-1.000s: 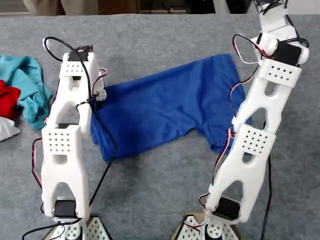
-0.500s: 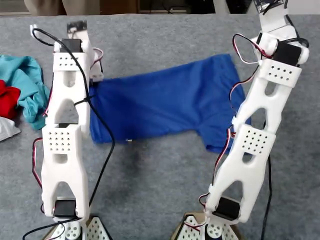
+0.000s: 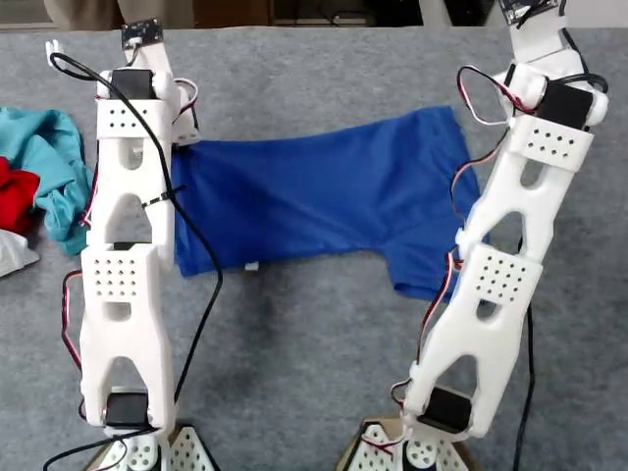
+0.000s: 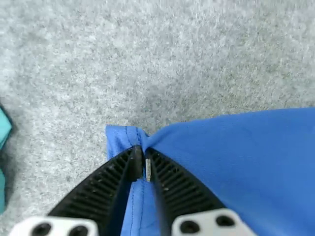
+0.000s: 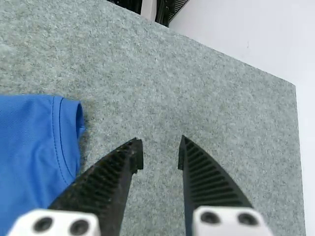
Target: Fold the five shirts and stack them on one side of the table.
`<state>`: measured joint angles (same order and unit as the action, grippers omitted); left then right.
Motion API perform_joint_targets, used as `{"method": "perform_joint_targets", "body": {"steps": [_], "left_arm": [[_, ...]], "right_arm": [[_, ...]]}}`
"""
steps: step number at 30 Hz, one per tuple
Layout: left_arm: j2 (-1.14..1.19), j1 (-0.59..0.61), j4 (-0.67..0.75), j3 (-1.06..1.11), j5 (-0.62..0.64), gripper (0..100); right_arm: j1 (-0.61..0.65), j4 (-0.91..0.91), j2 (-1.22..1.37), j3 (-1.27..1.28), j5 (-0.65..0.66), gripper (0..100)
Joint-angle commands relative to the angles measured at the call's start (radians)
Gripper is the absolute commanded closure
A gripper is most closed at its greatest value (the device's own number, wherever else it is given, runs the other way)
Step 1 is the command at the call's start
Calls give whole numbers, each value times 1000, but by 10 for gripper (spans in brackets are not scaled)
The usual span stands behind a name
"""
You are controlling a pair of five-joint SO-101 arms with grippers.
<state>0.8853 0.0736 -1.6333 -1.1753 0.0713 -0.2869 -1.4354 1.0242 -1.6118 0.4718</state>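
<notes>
You have the blue shirt (image 3: pixel 324 196) lying flat on the grey table (image 3: pixel 314 373), spread across the middle between the two arms; its left end reaches the left arm and a sleeve hangs out beside the right arm; your left gripper (image 4: pixel 142 160) is pinched tight on a corner of the shirt's hem, the cloth bunched into a small fold between the black fingers (image 4: pixel 106 182), with bare table just beyond it; your right gripper (image 5: pixel 160 142) has its fingers a moderate way apart and holds nothing; it hangs over bare table close to the far right corner, just beside the stitched collar of the shirt (image 5: pixel 34 142) and not touching it; at the table's left edge you have a loose heap, a teal shirt (image 3: pixel 49 167) with a red shirt (image 3: pixel 15 186) and a white shirt (image 3: pixel 12 250) against it, all unfolded and well apart from the blue one
</notes>
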Motion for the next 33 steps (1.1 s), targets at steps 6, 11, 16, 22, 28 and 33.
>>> {"method": "perform_joint_targets", "body": {"steps": [6, 11, 16, 22, 28, 33], "left_arm": [[-10, 11, 14, -14, 0, 978], [-10, 18, 12, 63, -43, 923], [-12, 20, 11, 89, -43, 829], [-22, 20, 11, 87, -43, 829], [-10, 3, 34, 57, 14, 829], [-10, -29, 112, 98, 71, 899]], "right_arm": [[-8, 20, -58, -53, -5, 864], [-8, 20, -58, -53, -5, 864], [-8, 20, -58, -53, -3, 864], [5, 6, -58, -53, -3, 862], [58, -69, -84, -54, -3, 941], [159, -150, -79, -50, 41, 991]]}}
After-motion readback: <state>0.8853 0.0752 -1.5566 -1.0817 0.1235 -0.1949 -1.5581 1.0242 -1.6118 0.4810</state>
